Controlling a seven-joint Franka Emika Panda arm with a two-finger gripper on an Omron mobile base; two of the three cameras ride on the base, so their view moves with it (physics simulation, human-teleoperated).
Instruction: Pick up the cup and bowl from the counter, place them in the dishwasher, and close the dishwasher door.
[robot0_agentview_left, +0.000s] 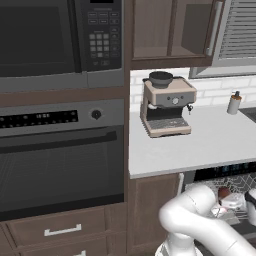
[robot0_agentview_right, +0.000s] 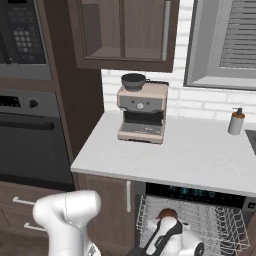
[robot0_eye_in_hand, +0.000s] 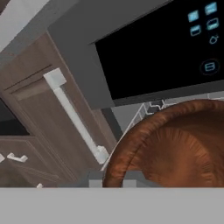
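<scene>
- The gripper (robot0_agentview_right: 167, 220) is clenching the rim of the bowl (robot0_eye_in_hand: 175, 144), holding it low over the rack (robot0_agentview_right: 220, 225) of the open dishwasher (robot0_agentview_right: 200, 192).
- In the hand view the bowl is sitting at 5 o'clock, with the dishwasher's dark panel at 1 o'clock and a cabinet handle (robot0_eye_in_hand: 74, 116) at 9 o'clock.
- Judging by this, the bowl-placing step is under way; next the gripper needs lowering onto the rack, then releasing.
- The surface (robot0_agentview_right: 190, 155) above is carrying a coffee machine (robot0_agentview_right: 142, 107) at 1 o'clock and a soap bottle (robot0_agentview_right: 235, 121) at 2 o'clock; I cannot tell where the cup is.
</scene>
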